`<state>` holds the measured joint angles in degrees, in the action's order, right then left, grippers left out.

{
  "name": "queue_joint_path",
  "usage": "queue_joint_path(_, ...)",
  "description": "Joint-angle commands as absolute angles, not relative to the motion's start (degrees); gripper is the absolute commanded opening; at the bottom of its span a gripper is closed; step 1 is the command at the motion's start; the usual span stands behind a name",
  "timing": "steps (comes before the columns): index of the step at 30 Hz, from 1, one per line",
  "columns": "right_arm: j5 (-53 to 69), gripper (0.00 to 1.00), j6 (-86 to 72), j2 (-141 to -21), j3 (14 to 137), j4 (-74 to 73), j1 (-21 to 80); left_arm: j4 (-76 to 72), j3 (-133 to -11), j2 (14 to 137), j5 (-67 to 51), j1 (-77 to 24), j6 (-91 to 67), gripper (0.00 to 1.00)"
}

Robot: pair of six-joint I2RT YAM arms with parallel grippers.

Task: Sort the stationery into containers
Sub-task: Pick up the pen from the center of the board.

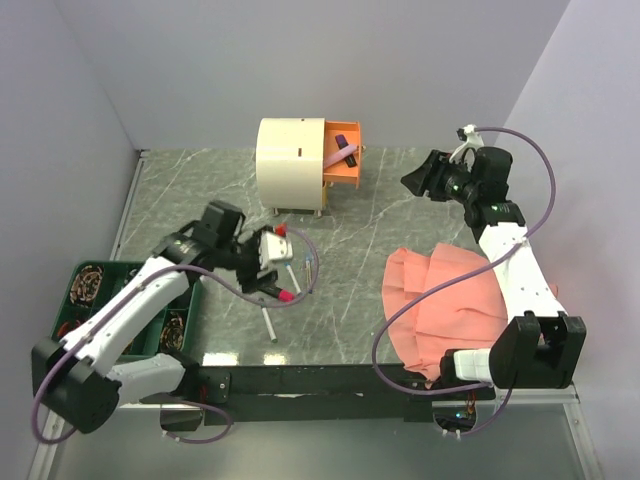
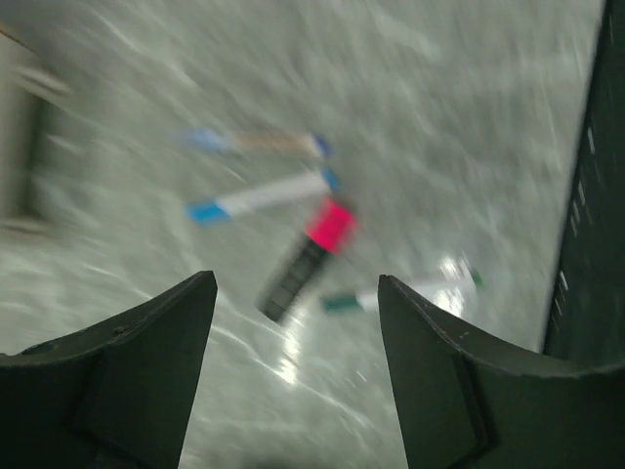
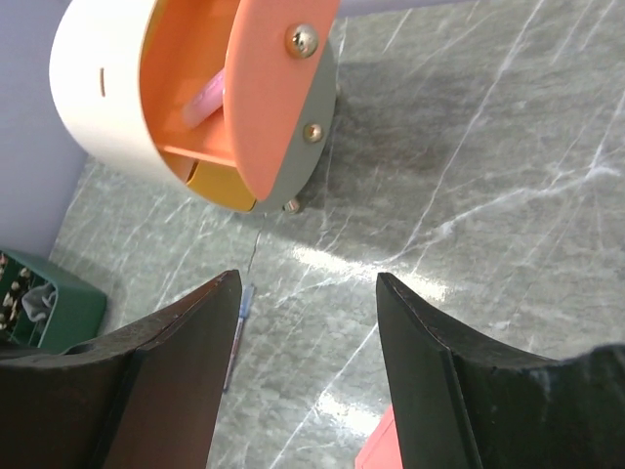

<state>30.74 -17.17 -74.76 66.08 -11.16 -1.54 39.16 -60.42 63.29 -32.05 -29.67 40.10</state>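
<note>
**Item 1. Green tray** [image 1: 105,265], far left of the top view. It has compartments and holds small odd parts. It is not one of the task's containers.

**Item 2. Left gripper** [image 2: 295,281], left of centre in the top view. The jaws are spread wide with nothing between them, and they are poised over the loose stationery.

**Item 3. Loose stationery**, on the table under that gripper.
- The black-and-pink marker [image 2: 312,256] lies at an angle in the centre of the left wrist view.
- The white pen with blue caps [image 2: 262,195] lies just above the marker.
- A second blue-tipped pen [image 2: 259,144] lies higher up.
- A green-capped pen [image 2: 400,293] lies at lower right, its end near the marker.
- The view is blurred, so I cannot tell whether any of these touch.

*Handling note (judgement).* The step looks like a pick of the marker.
- Turn the jaws square across the barrel.
- Come straight down at mid-length.
- Close only when one finger stands on each side.
- The green-capped pen lies close enough to be caught along with the marker.

**Item 4. Cream cabinet** [image 1: 290,165], upper centre of the top view. The orange drawer [image 1: 347,172] is pulled out on the cabinet's right, and a pink pen [image 3: 205,98] lies in it.

**Item 5. Right gripper** [image 3: 308,278], upper right of the top view. The jaws are wide apart and empty. It hovers facing the knobbed drawer front, well apart from it.

**Item 6. Salmon-pink cloth** [image 1: 440,300], lower right of the top view. It is not stationery and should be left alone.
</note>
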Motion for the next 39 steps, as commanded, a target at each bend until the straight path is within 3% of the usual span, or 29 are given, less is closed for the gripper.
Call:
queue_joint_path(1, 34.8, 0.66, -14.68, -71.9, 65.21, -9.31, -1.85, 46.93, -55.12, 64.85, -32.26, -29.79, 54.21, 0.73)
queue_joint_path(13, 35.42, 0.66, -10.99, -69.08, 61.97, -10.46, -1.93, 39.64, -51.5, 76.36, -27.69, -32.87, 61.78, 0.68)
queue_joint_path(31, 35.16, 0.68, -9.23, -70.58, 62.49, -10.55, -2.55, 35.25, -55.37, 92.98, -25.84, -33.31, 67.33, 0.6)
queue_joint_path(34, 35.07, 0.68, -9.05, -70.84, 62.4, -10.9, -2.72, 35.77, -55.46, 94.74, -25.84, -33.31, 67.06, 0.54)
queue_joint_path(37, 34.8, 0.68, -8.79, -71.19, 62.49, -10.99, -2.9, 36.03, -54.76, 95.45, -25.58, -33.31, 67.15, 0.4)
queue_joint_path(38, 34.54, 0.68, -8.96, -71.37, 62.75, -10.99, -2.9, 36.21, -54.76, 95.28, -25.84, -33.31, 66.89, 0.28)
queue_joint_path(39, 34.72, 0.68, -8.88, -71.45, 62.93, -10.99, -2.9, 36.73, -55.54, 95.19, -26.19, -33.31, 66.1, 0.23)
